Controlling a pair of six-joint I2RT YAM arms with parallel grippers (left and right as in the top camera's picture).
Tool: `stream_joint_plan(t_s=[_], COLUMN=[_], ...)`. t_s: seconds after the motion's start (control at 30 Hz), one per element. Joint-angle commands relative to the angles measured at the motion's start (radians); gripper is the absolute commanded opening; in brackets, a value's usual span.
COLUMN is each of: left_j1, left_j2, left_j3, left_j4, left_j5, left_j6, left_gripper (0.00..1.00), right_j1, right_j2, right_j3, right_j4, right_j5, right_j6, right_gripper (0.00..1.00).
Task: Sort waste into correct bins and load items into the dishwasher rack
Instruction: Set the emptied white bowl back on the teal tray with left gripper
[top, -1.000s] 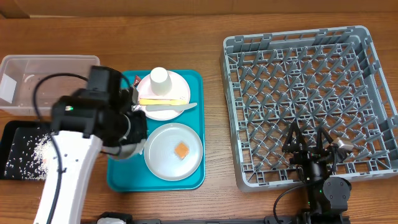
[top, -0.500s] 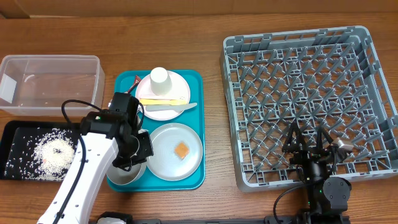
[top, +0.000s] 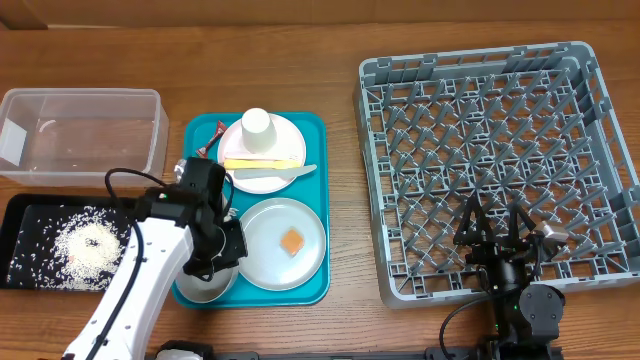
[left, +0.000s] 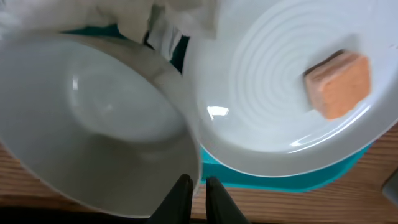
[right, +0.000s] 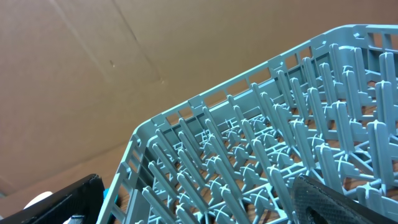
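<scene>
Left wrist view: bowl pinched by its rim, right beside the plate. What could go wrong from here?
1. The left gripper holds the white bowl only by a thin bit of rim, so the bowl may tilt or slip when moved.
2. The bowl's rim sits right at the white plate, maybe touching it. Dragging the bowl sideways could nudge the plate and shift the orange square on it.
</scene>
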Motion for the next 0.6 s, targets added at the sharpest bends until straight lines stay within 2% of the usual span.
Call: stream_joint_plan(t_s=[0.0, 0.2, 0.33, 0.4, 0.57], left_j1=[-0.005, -0.005, -0.005, -0.005, -0.005], left_j2=[0.000, 0.000, 0.000, 0.000, -0.001], left_j3=[-0.031, -0.027, 0.010, 0.051, 0.229], left_j4=[0.008, 0.008, -0.022, -0.056, -0.188], left_j5=[-0.071, -0.076, -0.034, -0.018, -0.021], left_j6=[-0.036, -0.037, -0.026, -0.008, 0.005], left_gripper=[0.10, 0.10, 0.30, 0.34, 0.27], right_j1=[0.003, 0.003, 0.003, 0.003, 0.003], right_j2=[-0.005, -0.005, -0.005, -0.005, -0.005], right_j3=[-0.011, -0.011, -0.011, -0.011, -0.011], right_j4=[0.007, 0.007, 0.007, 0.007, 0.007], right_j5=[0.003, 0.003, 0.003, 0.003, 0.003], right_j6=[-0.003, -0.003, -0.003, -0.003, -0.003], right_gripper=[1.00, 1.00, 1.00, 1.00, 1.00])
